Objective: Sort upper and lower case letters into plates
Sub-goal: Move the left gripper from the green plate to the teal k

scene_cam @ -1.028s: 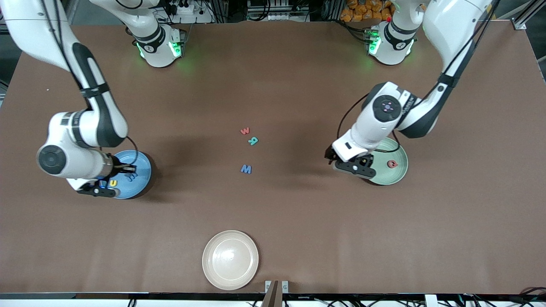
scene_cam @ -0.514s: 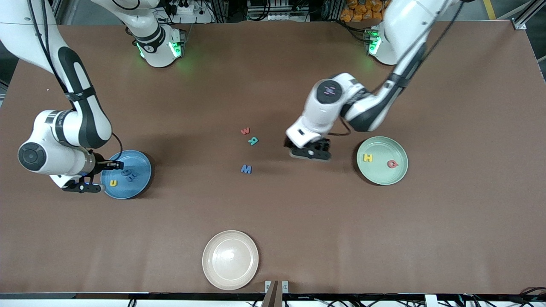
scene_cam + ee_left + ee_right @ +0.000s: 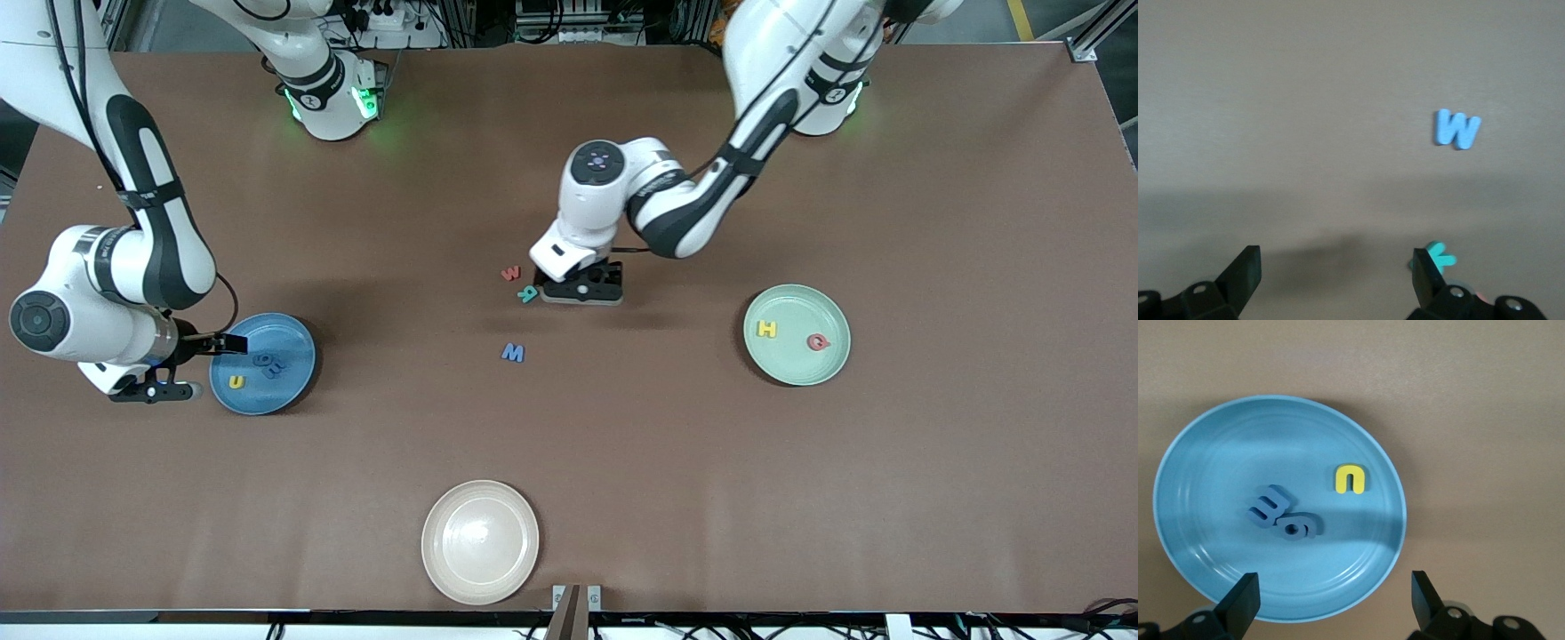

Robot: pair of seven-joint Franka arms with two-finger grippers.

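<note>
While both claws gape, left claw (image 3: 582,289) over teal letter (image 3: 528,293), right claw (image 3: 191,366) beside glossy round blue plate (image 3: 293,351)

A brown table (image 3: 933,498) fills the room's middle, and the one thing on it that stands apart from the sorting is a cream-white plate (image 3: 480,542). It sits close to the table's edge nearest the front camera, about midway along that edge and well away from both end edges. The plate is round, shallow and rimmed, lies flat with its bowl upward, and holds nothing, showing only a faint shine on its pale surface.
</note>
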